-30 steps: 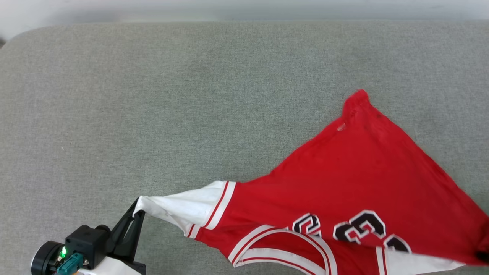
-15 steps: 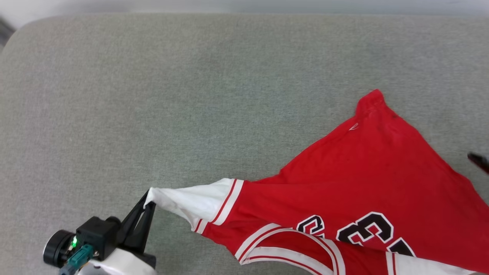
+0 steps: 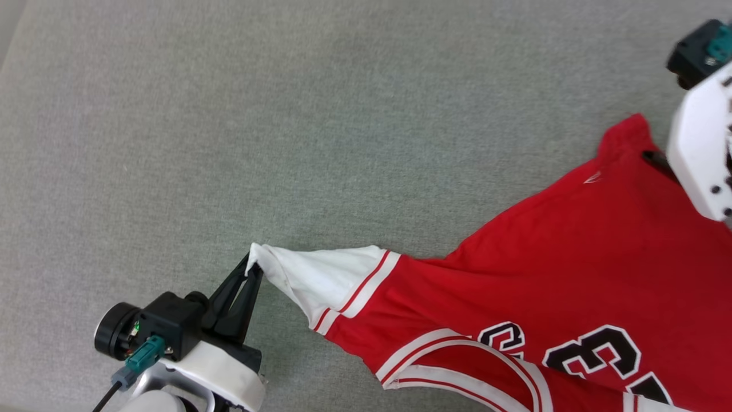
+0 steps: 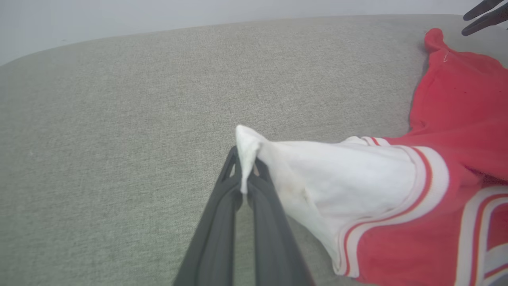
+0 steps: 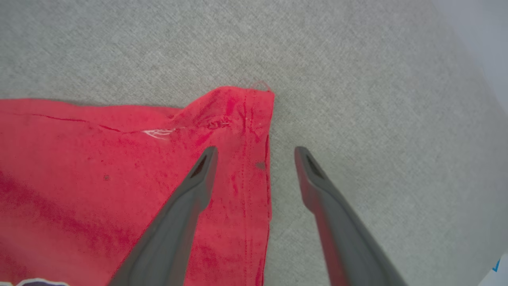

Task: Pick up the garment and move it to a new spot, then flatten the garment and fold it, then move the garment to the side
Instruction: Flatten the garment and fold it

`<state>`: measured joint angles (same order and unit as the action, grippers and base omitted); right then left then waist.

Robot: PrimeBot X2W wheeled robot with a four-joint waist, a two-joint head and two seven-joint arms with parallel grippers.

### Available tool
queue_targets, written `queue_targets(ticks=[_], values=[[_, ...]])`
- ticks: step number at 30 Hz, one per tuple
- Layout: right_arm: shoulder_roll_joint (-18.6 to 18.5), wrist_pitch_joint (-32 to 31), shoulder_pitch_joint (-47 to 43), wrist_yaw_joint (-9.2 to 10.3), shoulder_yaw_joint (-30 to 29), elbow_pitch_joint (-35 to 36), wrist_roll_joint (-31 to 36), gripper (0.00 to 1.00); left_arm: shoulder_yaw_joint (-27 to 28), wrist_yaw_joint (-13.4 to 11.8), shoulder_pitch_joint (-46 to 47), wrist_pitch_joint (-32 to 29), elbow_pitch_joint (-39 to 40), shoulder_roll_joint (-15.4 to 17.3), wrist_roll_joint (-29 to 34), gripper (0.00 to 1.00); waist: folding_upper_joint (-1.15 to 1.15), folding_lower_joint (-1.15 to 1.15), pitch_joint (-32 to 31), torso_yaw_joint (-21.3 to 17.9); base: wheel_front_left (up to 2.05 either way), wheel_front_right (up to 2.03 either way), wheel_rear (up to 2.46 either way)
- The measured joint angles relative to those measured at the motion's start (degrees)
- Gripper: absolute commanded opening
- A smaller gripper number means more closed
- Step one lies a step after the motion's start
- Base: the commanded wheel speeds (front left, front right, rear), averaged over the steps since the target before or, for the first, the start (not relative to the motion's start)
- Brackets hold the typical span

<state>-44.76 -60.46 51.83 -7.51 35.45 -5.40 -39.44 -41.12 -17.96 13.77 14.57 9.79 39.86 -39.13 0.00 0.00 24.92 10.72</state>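
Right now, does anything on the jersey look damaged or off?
On the jersey, the white sleeve has a faint brownish stain near the left gripper; a white scuff marks the red hem corner.

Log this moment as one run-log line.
stage: flatten, garment not flat | left gripper: jaws shut on white sleeve tip | right gripper: jaws open, straddling red hem corner | surface: grey cushion

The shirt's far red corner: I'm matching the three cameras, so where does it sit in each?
Head view: red corner at upper right.
Left wrist view: red corner at top right.
Right wrist view: red corner upper middle, ahead of the open right gripper.
Shared landmark: small white mark on the shirt beside that corner.
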Motion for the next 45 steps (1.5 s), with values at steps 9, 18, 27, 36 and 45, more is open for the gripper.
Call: queue_targets(ticks=[9, 18, 27, 36, 45], values=[[2.0, 1.9, 5.3, 0.03, 11.6, -8.4, -0.2, 1.0, 0.1, 1.8, 2.0, 0.2, -2.0, -1.8, 0.7, 0.0, 0.0, 0.0, 4.1, 1.7, 0.0, 0.0, 0.0], [3.2, 14.2, 5.4, 0.0, 14.0, -11.7, -4.6, 0.0, 0.9, 2.8, 2.0, 0.3, -4.8, -1.7, 1.1, 0.0, 0.0, 0.0, 0.8, 0.1, 0.0, 0.0, 0.0], [2.6, 31.6, 11.3, 0.0, 13.9, -10.2, -4.1, 0.0, 4.2, 4.3, 9.0, -0.4, -6.1, 0.7, 1.4, 0.0, 0.0, 0.0, -4.8, -3.7, 0.0, 0.0, 0.0], [6.3, 42.3, 20.8, 0.0, 5.8, -15.2, 2.3, 0.0, 7.6, 9.0, 30.3, -5.8, -8.1, 2.0, 4.3, 0.0, 0.0, 0.0, -3.3, -6.5, 0.0, 0.0, 0.0], [14.5, 46.4, 34.6, 0.0, -5.2, -22.2, 13.7, 0.0, 9.9, 15.1, 56.8, -11.0, -16.5, -0.3, 6.5, 0.0, 0.0, 0.0, 2.8, -8.0, 0.0, 0.0, 0.0]])
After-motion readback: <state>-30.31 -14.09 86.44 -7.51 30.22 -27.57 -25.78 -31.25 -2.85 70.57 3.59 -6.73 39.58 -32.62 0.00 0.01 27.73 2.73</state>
